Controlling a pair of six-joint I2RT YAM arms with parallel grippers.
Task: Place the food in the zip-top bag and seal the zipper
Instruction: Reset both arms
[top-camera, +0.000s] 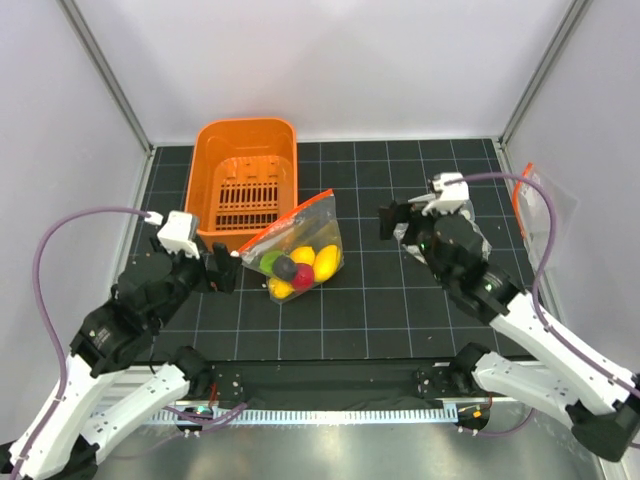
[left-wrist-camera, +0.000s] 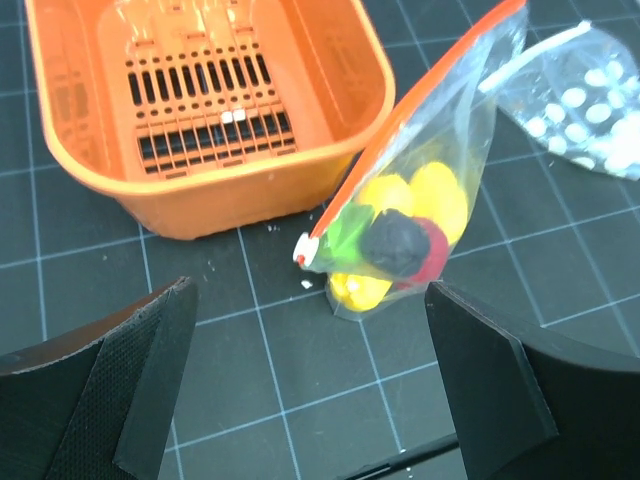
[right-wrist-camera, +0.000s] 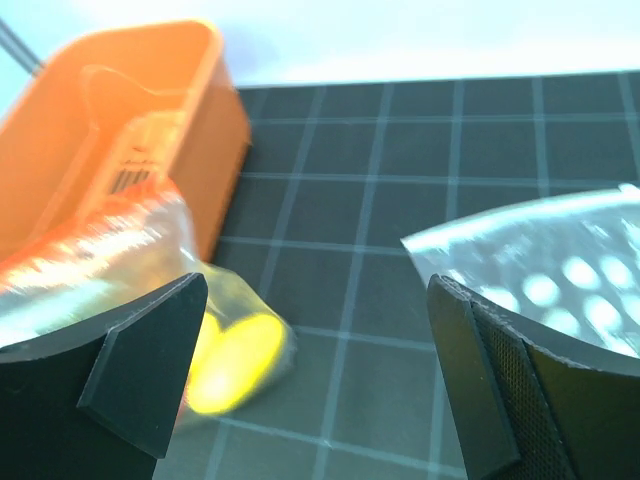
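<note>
The zip-top bag (top-camera: 300, 240) lies on the black mat in front of the basket, and the food (top-camera: 303, 265) is inside it. Through the plastic I see yellow (left-wrist-camera: 440, 195), dark purple (left-wrist-camera: 395, 245), red (left-wrist-camera: 437, 255) and green (left-wrist-camera: 345, 232) pieces. The zipper (left-wrist-camera: 425, 105) runs as one orange-red line along the bag's upper edge. My left gripper (top-camera: 222, 271) is open just left of the bag's corner, and nothing is between its fingers (left-wrist-camera: 150, 385). My right gripper (top-camera: 396, 224) is open to the right of the bag, apart from it, with nothing between its fingers (right-wrist-camera: 140, 370).
An orange basket (top-camera: 245, 140) stands behind the bag, touching its zipper edge. A clear bag printed with white dots (right-wrist-camera: 560, 270) lies under my right wrist. Another clear pouch with an orange strip (top-camera: 535, 205) leans at the right wall.
</note>
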